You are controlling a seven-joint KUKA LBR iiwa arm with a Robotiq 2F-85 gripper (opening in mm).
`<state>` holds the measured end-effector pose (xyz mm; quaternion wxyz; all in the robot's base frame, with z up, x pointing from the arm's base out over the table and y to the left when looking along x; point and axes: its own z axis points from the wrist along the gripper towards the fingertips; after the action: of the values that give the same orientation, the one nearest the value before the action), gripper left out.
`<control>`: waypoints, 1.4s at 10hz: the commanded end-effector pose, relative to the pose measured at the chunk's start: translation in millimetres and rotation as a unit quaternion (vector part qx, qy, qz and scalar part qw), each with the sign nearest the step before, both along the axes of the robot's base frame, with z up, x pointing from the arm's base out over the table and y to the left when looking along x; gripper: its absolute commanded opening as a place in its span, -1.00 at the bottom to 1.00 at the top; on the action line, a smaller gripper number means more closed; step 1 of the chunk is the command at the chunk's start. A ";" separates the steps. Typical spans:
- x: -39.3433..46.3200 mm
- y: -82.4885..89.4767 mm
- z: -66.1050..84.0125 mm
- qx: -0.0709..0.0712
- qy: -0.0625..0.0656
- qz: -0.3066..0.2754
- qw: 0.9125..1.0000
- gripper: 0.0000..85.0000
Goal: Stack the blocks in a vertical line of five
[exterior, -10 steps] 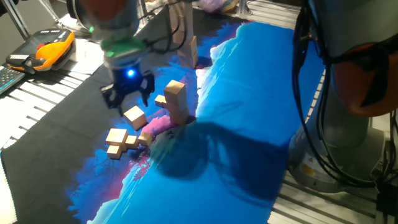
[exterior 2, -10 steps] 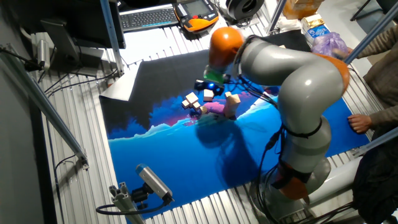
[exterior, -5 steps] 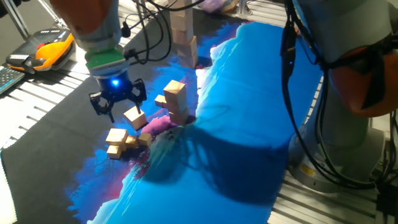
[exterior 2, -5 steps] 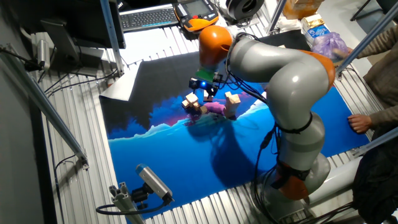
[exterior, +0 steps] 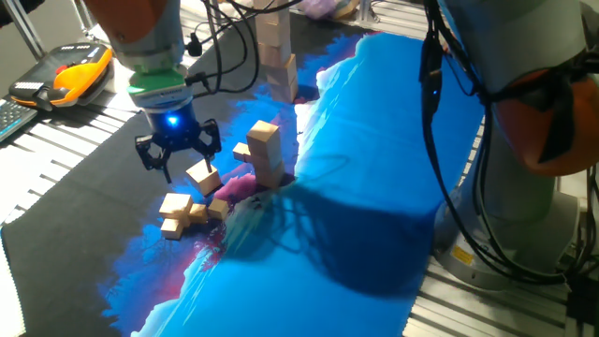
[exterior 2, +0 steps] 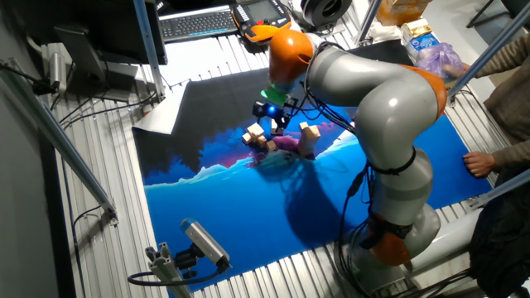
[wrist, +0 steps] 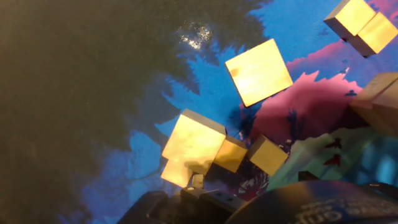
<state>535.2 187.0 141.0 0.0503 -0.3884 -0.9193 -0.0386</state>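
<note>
Hovering: my end effector (exterior: 174, 154) hangs above the dark left part of the mat (exterior: 374, 168), its blue light on, just up and left of the loose blocks.
End effector: the fingers are spread wide with nothing between them; in the other fixed view it (exterior 2: 271, 118) sits just above the block group.
Nearest block: a single tilted cube (exterior: 202, 175) lies just below and right of my fingers; in the hand view it is the large square cube (wrist: 259, 72) near the top middle.
Cluster: several small cubes (exterior: 177, 212) lie bunched and touching at the lower left of the group; the hand view shows one large cube (wrist: 193, 140) with two smaller ones (wrist: 267, 155) just beside it.
Stack: a short upright column of blocks (exterior: 265, 154) stands to the right of the loose ones, where the pink patch meets the blue; I cannot tell how many cubes it holds. One small cube (exterior: 241, 150) sits just beside it on the left.
Far blocks: a taller column (exterior: 278, 58) stands near the far edge of the mat, well apart from my end effector.
Table: a slatted metal table (exterior: 56, 140) carries the mat; an orange and black handset (exterior: 65, 75) lies at its far left.
Arm: my grey arm (exterior 2: 373, 91) with an orange joint arches over the mat in the other fixed view.
</note>
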 end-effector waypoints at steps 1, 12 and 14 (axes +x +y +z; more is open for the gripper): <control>2.8 3.9 0.1 -0.006 0.001 -0.012 1.000 0.60; 46.1 32.4 -65.7 -0.060 -0.064 -0.103 0.991 0.60; 48.0 33.4 -77.5 -0.061 -0.072 -0.104 0.990 0.60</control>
<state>583.8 219.8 63.3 -0.0457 -0.4799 -0.8760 -0.0149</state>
